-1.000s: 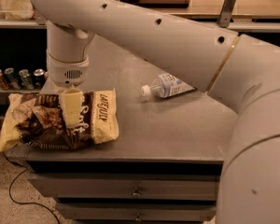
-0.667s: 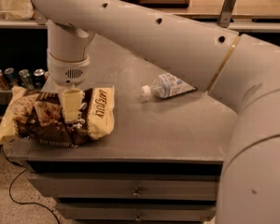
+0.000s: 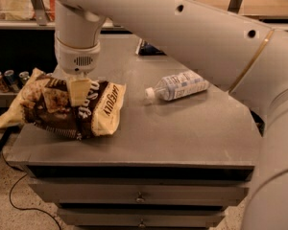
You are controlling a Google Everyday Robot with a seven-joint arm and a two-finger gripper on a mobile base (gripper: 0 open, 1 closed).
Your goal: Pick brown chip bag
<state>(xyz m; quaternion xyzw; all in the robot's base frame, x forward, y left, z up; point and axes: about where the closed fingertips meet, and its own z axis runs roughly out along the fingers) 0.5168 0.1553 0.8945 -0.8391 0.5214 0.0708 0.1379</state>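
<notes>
The brown chip bag (image 3: 53,109) is a crinkly dark-brown bag with cream-yellow ends and white lettering. It hangs at the left end of the grey counter (image 3: 182,128), tilted, its left end lifted off the edge. My gripper (image 3: 79,91) comes straight down from the white arm onto the bag's middle and is shut on it; one cream finger (image 3: 79,92) shows across the bag's front.
A clear plastic water bottle (image 3: 177,86) lies on its side at the counter's middle. A dark blue bag (image 3: 149,48) sits at the back. Several cans (image 3: 9,78) stand on a lower shelf to the left. Drawers are below the counter's front edge.
The bag has bunched up and risen with the gripper; its left end has lifted off the counter.
</notes>
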